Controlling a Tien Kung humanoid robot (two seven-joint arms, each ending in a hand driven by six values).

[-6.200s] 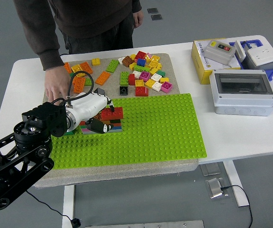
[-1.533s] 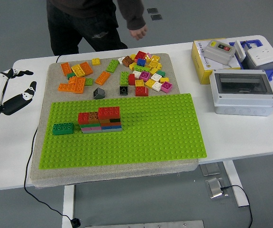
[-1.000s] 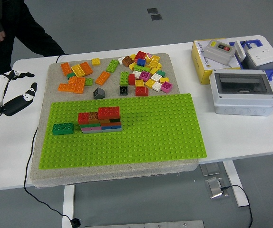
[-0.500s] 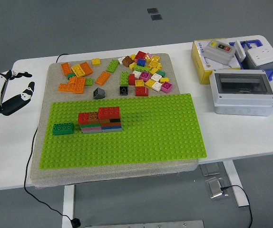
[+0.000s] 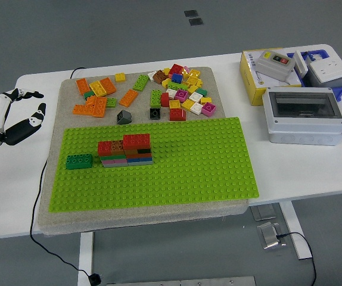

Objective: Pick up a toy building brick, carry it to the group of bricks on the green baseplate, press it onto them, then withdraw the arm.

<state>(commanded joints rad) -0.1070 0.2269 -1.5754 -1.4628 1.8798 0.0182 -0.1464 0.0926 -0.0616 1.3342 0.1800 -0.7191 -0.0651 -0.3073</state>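
On the table — white rectangular tabletop (image 5: 28,202): it carries everything, and every place below is given from the green baseplate.
Mat: grey-beige felt mat (image 5: 52,223) lies under the green baseplate and sticks out past its far, left and near edges.
Baseplate: flat bright green studded baseplate (image 5: 189,167) sits mid-table, long side running left to right.
Enclosure: grey plastic enclosure with a clear hinged lid (image 5: 305,116) stands just off the baseplate's right edge, on bare table.
Yellow box: yellow cardboard box (image 5: 255,83) is beyond the baseplate's far right corner, with a grey push-button switch box (image 5: 275,64) lying on top of it.
Blue tray: blue plastic tray (image 5: 332,74) is further right of the baseplate than the yellow box, holding a white wall socket (image 5: 325,70).
Loose pile: mixed-colour heap of loose toy bricks (image 5: 180,89) lies on the mat just beyond the baseplate's far edge.
Orange lot: scatter of orange flat bricks (image 5: 96,98) lies beyond the baseplate's far left corner.
Left hand: white-and-black five-fingered robot hand (image 5: 13,116) hovers well left of the baseplate, off the mat, fingers spread wide and holding nothing.
Stack: layered group of bricks topped in red (image 5: 126,150) is pressed onto the baseplate's left half.
Green brick: single dark green brick (image 5: 78,161) sits on the baseplate just left of the stack, apart from it.
Cable: thin black cable (image 5: 40,185) runs along the mat's left side, off the baseplate.
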